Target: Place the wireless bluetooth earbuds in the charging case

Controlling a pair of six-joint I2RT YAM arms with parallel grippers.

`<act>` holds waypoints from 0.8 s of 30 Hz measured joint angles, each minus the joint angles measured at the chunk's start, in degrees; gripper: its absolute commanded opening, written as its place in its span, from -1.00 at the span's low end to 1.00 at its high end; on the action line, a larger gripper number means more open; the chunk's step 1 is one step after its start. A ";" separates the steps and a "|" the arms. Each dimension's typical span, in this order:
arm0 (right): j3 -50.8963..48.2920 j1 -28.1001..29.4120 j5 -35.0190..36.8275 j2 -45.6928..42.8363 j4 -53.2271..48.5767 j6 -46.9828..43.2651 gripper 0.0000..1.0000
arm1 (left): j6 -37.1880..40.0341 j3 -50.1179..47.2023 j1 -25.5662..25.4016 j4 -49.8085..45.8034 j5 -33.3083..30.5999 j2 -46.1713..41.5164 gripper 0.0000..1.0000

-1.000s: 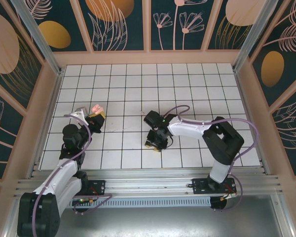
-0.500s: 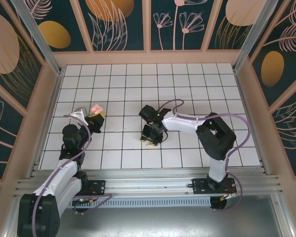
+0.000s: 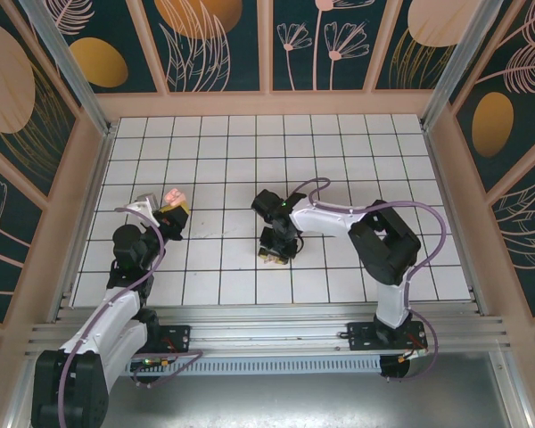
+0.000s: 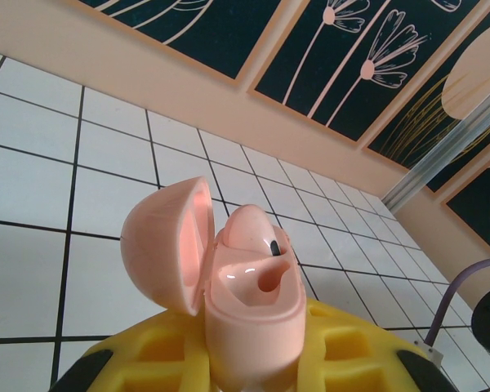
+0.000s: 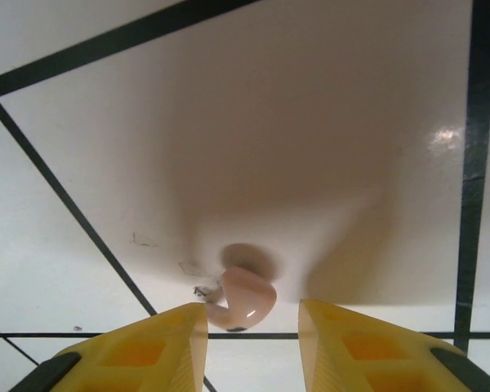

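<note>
The salmon-pink charging case (image 4: 253,314) stands upright between the yellow fingers (image 4: 139,363) of my left gripper (image 4: 249,363), which is shut on it. Its lid (image 4: 165,245) hangs open to the left. One pale pink earbud (image 4: 249,227) sits in the far socket and the near socket is hollow. In the top view the case (image 3: 173,194) is held up at the left of the floor. My right gripper (image 5: 253,331) points down at the tiles, open. A second earbud (image 5: 245,300) lies between its fingers, against the left one (image 5: 147,355) and apart from the right one (image 5: 367,351).
The floor is white tile with black lines (image 5: 73,212), walled by a peach rim (image 3: 267,102) and patterned panels. My right gripper (image 3: 275,252) is near the floor's middle, about two tiles right of my left gripper (image 3: 172,205).
My right gripper has shifted a little to the left over the floor and its elbow has swung in. The left arm and the case have not moved.
</note>
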 measured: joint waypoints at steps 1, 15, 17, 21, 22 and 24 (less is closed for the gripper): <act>0.22 -0.15 -0.02 0.31 -0.02 -0.17 -0.35 | 0.00 0.00 0.00 -0.02 -0.02 -0.07 -0.86; 1.49 -1.27 -0.57 1.90 0.09 -2.08 -0.49 | 0.66 0.00 0.00 -0.02 -0.59 -0.15 -0.86; 1.49 -1.27 -0.61 1.90 0.11 -2.05 -0.42 | 0.81 0.00 0.00 -0.02 -0.81 -0.15 -0.86; 1.88 -0.98 -0.50 2.05 0.00 -2.05 -0.43 | 0.81 0.00 0.00 -0.02 -1.25 -0.15 -0.86; 2.01 -0.85 -0.37 2.12 -0.04 -2.03 -0.44 | 0.81 0.00 0.00 -0.02 -1.29 -0.15 -0.86; 2.10 -0.44 -0.24 2.12 -0.02 -1.99 -0.48 | 0.81 0.00 0.00 0.00 -1.46 -0.15 -0.86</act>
